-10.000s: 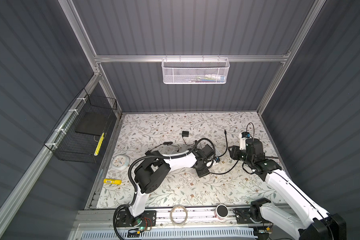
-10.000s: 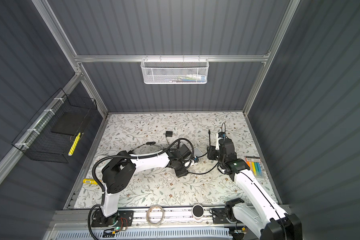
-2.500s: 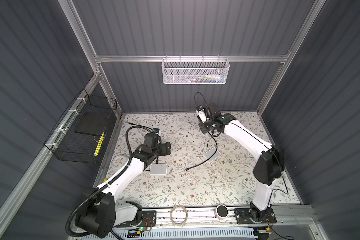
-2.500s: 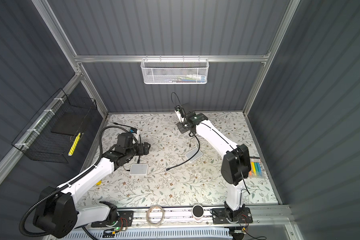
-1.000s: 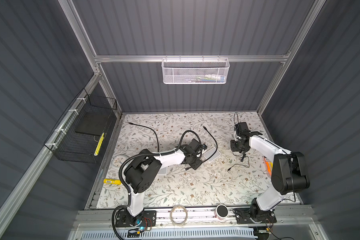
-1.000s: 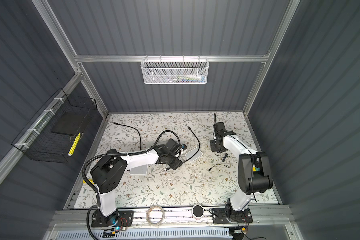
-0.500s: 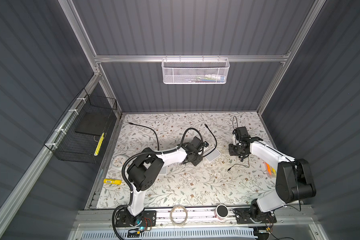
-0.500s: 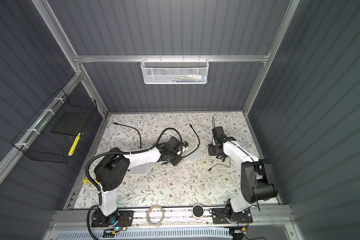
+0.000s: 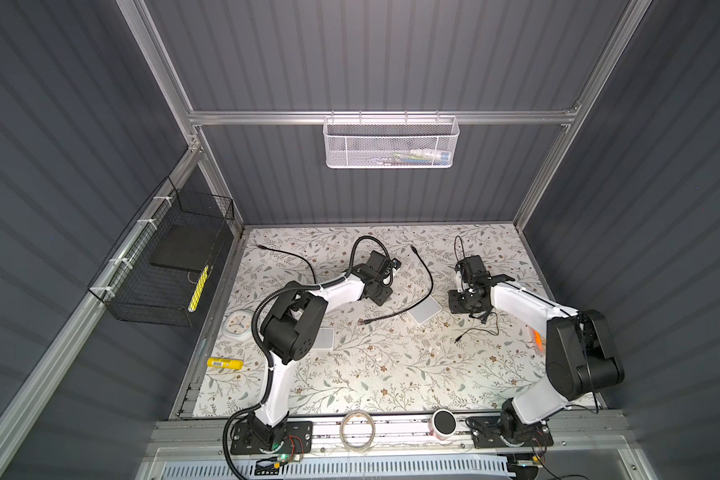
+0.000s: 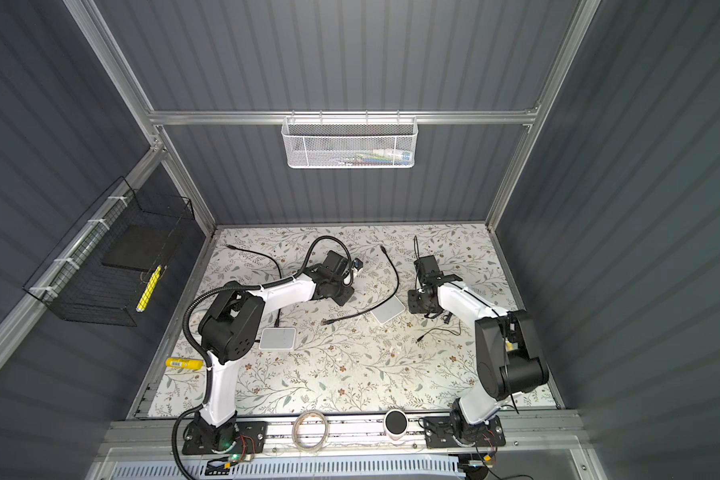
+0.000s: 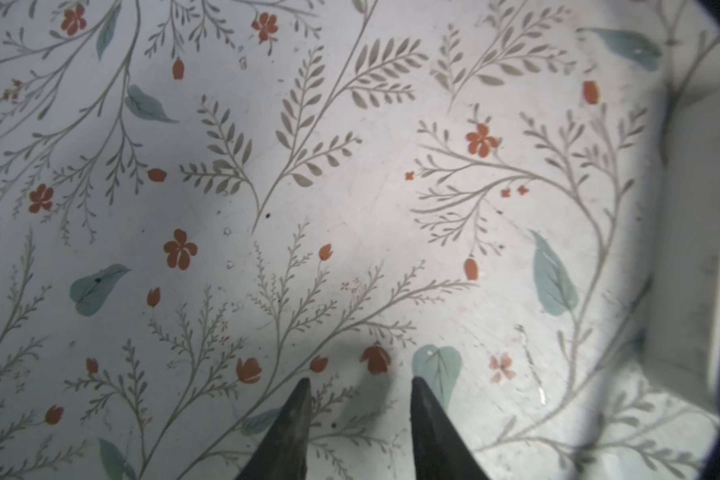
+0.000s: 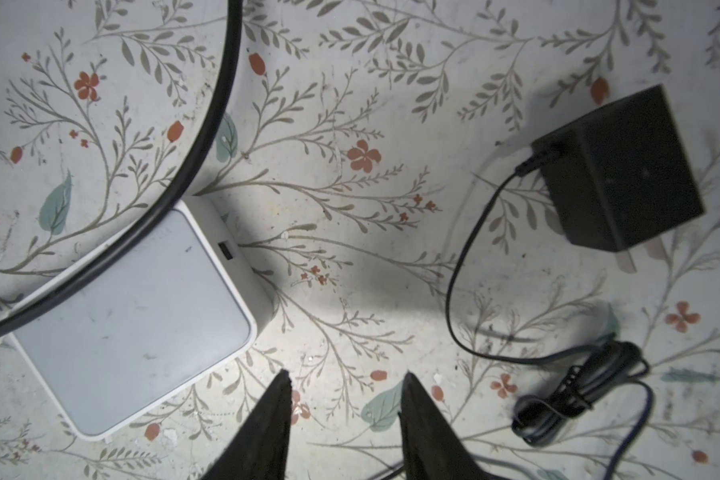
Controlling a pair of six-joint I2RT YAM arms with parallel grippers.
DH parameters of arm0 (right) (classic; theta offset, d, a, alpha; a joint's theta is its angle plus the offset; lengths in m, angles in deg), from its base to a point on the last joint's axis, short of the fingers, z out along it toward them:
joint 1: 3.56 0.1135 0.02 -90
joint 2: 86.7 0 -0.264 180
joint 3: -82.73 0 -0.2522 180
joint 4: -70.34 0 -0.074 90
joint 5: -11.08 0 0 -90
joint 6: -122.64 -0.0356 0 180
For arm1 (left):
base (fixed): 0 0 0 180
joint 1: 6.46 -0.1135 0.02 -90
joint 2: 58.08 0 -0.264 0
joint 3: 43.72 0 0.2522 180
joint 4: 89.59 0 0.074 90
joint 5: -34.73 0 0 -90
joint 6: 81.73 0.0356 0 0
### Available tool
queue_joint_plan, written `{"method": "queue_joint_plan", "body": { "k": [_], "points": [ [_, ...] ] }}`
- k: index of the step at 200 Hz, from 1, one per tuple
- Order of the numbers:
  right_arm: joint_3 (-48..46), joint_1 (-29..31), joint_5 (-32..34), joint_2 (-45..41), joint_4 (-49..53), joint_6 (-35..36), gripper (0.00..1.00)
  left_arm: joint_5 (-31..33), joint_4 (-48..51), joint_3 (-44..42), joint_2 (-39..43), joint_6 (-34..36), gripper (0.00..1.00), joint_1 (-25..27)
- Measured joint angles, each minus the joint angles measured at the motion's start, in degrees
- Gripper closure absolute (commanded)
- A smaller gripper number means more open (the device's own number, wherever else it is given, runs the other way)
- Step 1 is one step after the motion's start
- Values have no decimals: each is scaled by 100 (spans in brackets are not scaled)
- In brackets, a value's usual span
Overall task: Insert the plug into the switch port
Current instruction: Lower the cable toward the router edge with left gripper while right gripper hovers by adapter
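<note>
Beside the switch (image 12: 134, 316), right fingers (image 12: 267, 428) gape empty; left fingers (image 11: 294, 432) likewise, over mat (image 11: 350, 208).

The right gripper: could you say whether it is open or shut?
Open: the right gripper has its jaws apart above the table, beside the switch, holding nothing.

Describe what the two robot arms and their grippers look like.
Both arms have white links and bulky black joint housings: the left arm, the right arm. A black ribbed hose loops along the left arm. The left gripper and right gripper have dark fingers tapering to points.
</note>
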Motion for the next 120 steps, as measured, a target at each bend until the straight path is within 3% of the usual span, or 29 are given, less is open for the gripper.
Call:
{"method": "queue_joint_plan", "body": {
  "k": [26, 52, 120],
  "points": [
    [70, 0, -2, 140, -9, 2, 55, -514, 142, -289, 669, 146, 32, 74],
    [162, 26, -13, 267, -31, 2, 53, -680, 321, -540, 1182, 433, 29, 249],
    [221, 195, -94, 369, -157, 2, 53, -501, 702, -605, 518, 1093, 32, 605]
  ]
}}
